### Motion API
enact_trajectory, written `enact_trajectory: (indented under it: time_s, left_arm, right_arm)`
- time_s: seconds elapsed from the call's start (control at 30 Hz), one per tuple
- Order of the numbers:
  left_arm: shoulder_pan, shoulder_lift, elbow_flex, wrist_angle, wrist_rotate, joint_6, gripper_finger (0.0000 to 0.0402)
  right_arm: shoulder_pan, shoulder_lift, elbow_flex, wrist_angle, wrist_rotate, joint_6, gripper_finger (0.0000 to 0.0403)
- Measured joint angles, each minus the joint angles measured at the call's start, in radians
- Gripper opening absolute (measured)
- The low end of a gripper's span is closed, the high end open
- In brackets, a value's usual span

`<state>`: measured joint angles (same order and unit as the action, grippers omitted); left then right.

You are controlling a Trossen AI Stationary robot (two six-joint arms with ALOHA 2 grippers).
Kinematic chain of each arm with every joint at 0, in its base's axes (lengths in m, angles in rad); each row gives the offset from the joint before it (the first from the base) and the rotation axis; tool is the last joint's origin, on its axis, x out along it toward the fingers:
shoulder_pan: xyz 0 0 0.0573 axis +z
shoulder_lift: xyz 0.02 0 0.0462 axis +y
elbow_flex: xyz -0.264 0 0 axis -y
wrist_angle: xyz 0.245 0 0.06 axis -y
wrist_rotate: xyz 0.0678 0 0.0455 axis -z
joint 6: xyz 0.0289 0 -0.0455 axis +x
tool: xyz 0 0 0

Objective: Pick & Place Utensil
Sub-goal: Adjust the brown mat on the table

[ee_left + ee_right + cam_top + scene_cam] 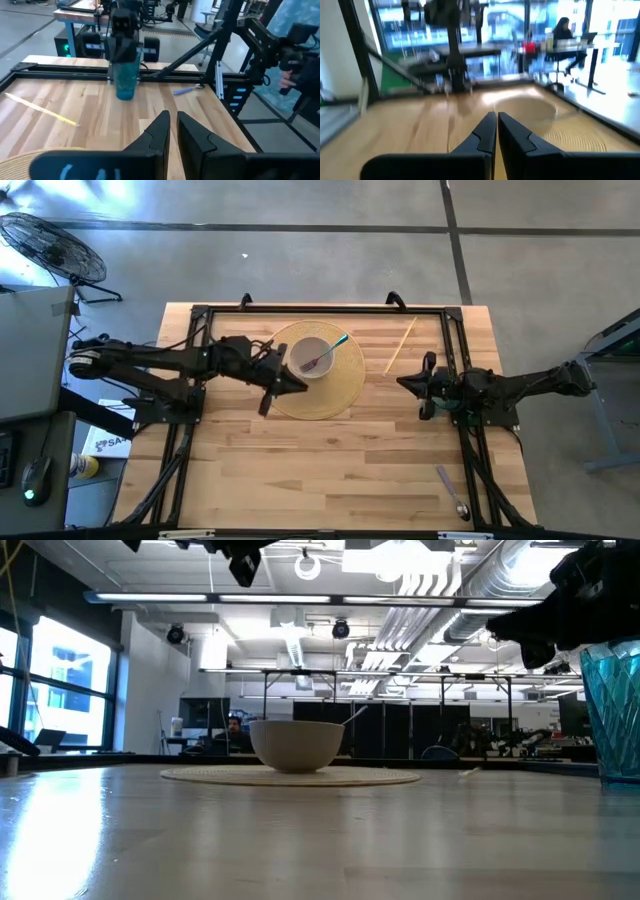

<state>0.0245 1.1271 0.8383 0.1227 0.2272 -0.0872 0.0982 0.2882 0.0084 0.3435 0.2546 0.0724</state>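
Fork [322, 357] leans inside the bowl [312, 356]. Left pincer [298, 385], just beside the bowl, is nearly closed and empty. Right pincer [404, 383], well apart, is closed and empty.

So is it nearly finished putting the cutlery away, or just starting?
Partly done, it seems: a teal-handled fork already lies in the bowl on the round mat. Nothing is in hand: the left claw and right claw are both shut and empty. A spoon lies on the table, perhaps left to move.
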Motion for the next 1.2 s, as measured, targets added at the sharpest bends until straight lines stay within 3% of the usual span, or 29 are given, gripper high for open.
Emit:
enact_trajectory:
  time_s: [0.17, 0.3, 0.4, 0.47, 0.67, 0.9, 1.2]
  left_arm:
    - [-0.06, 0.0, 0.0, 0.001, -0.077, -0.008, 0.0032]
    - [-0.1, 0.0, 0.0, 0.0, -0.13, -0.015, 0.0032]
    - [-0.113, 0.003, 0.0, -0.017, -0.144, -0.015, 0.0032]
    - [-0.113, 0.003, -0.004, -0.042, -0.143, -0.025, 0.0032]
    - [-0.112, 0.003, -0.099, -0.045, -0.159, -0.075, 0.0032]
    - [-0.178, 0.004, -0.2, -0.053, -0.2, -0.171, 0.0032]
    - [-0.35, 0.026, -0.207, -0.305, -0.379, -0.234, 0.0032]
  right_arm:
    - [0.0, 0.0, 0.0, 0.092, -0.024, 0.147, 0.0012]
    - [-0.002, 0.0, 0.006, 0.169, 0.034, 0.138, 0.0012]
    - [0.017, 0.017, 0.077, 0.117, -0.05, 0.085, 0.0009]
    - [0.045, 0.046, 0.144, 0.026, -0.034, 0.068, 0.0003]
    - [0.158, 0.212, 0.35, -0.219, 0.079, 0.054, 0.0003]
    - [0.331, 0.426, 0.509, -0.265, 0.13, 0.059, 0.0001]
    - [0.524, 0.681, 0.691, -0.327, 0.272, 0.111, 0.0001]
